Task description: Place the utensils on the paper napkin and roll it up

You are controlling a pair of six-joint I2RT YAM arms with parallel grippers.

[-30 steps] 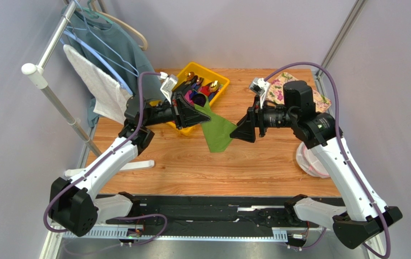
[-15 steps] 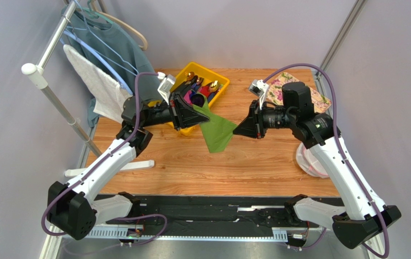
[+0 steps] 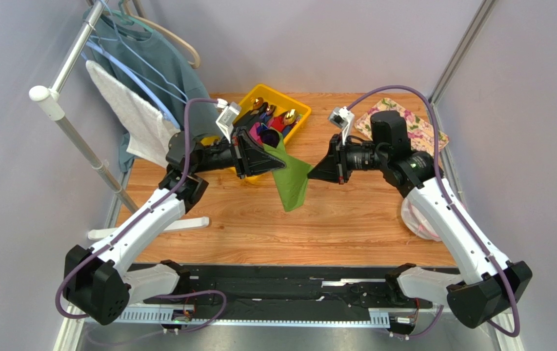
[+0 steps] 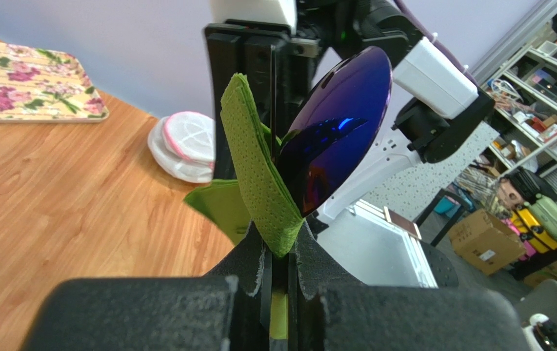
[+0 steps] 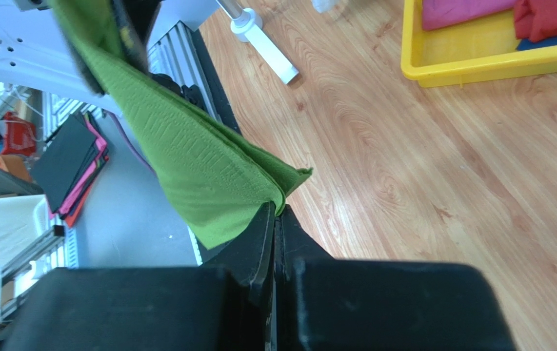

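The green paper napkin (image 3: 293, 183) hangs folded in the air over the table, held between both arms. My left gripper (image 3: 274, 150) is shut on its upper edge (image 4: 256, 175). A dark iridescent spoon head (image 4: 336, 124) rises right beside that edge; I cannot tell whether it is gripped too. My right gripper (image 3: 313, 172) is shut on the napkin's (image 5: 201, 168) right corner, its jaws (image 5: 277, 212) pressed together. More utensils (image 3: 278, 117) with gold heads lie in the yellow bin (image 3: 300, 121) behind the left gripper.
A clothes rack with hangers and a white towel (image 3: 138, 113) stands at the left. A floral mat (image 3: 410, 124) lies at the back right. A white pouch with a pink rim (image 3: 421, 216) sits at the right edge. The yellow bin (image 5: 479, 69) also holds pink and red cloth.
My right gripper moved left to the napkin's right corner and shut on it. The napkin now hangs narrower between both grippers. The left gripper kept its grip.
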